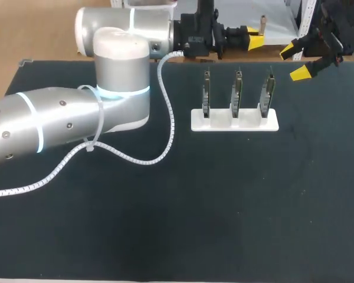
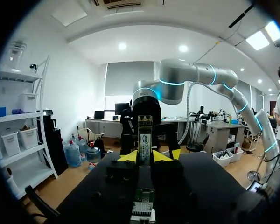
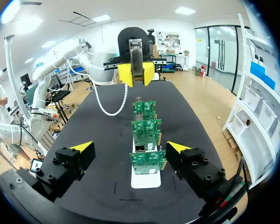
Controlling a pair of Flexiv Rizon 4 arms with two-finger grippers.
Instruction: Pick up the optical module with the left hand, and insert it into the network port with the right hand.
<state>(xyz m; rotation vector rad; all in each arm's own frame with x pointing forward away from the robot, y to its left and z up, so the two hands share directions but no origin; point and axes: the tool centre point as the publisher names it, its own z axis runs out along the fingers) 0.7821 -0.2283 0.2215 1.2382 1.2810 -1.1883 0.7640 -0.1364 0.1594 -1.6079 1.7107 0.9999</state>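
Horizontally extended, the left claw (image 1: pixel 253 38) grasps a slim silver optical module (image 2: pixel 144 140); the right claw (image 1: pixel 295 61) hangs released. A white slotted holder (image 1: pixel 218 123) carries three upright green circuit boards (image 1: pixel 238 91).

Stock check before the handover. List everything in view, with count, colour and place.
slim silver metal optical module: one, silver, clamped in the left gripper at the table's far edge
green circuit boards: three, green, upright in a row in the stand
white plastic stand: one, white, on the mat's far half, right of the middle
black table mat: one, black, covering the table
white spiral cable: one, white, hanging from the left arm down onto the mat
left gripper: one, black with yellow tips, shut on the module, beyond the boards
right gripper: one, black with yellow tips, open, at the far right, past the row's right end
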